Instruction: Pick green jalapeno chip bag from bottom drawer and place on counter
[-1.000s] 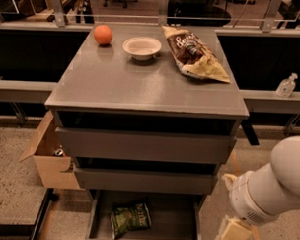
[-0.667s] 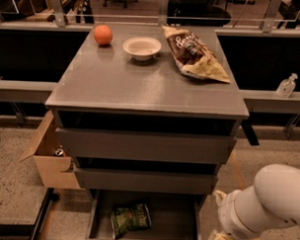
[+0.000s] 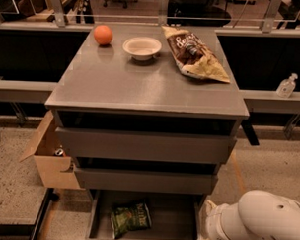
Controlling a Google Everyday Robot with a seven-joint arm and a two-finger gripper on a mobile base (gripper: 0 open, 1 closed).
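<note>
The green jalapeno chip bag [image 3: 131,218] lies crinkled on the dark floor of the open bottom drawer [image 3: 174,216], toward its left side. Above the three drawers is the grey counter [image 3: 146,87]. My white arm [image 3: 260,222] enters at the bottom right corner, just right of the open drawer. The gripper itself is near the lower edge of the camera view, and its pale fingers show. Nothing touches the bag.
On the counter sit an orange [image 3: 103,35], a white bowl [image 3: 142,47] and a larger brown chip bag [image 3: 194,53] along the far edge. An open cardboard box [image 3: 50,158] stands left of the cabinet. A pump bottle [image 3: 287,86] rests on the right ledge.
My arm has sunk lower in the bottom right corner, and the pale part at its end has dropped near the lower edge of the view. The green bag has not moved.
</note>
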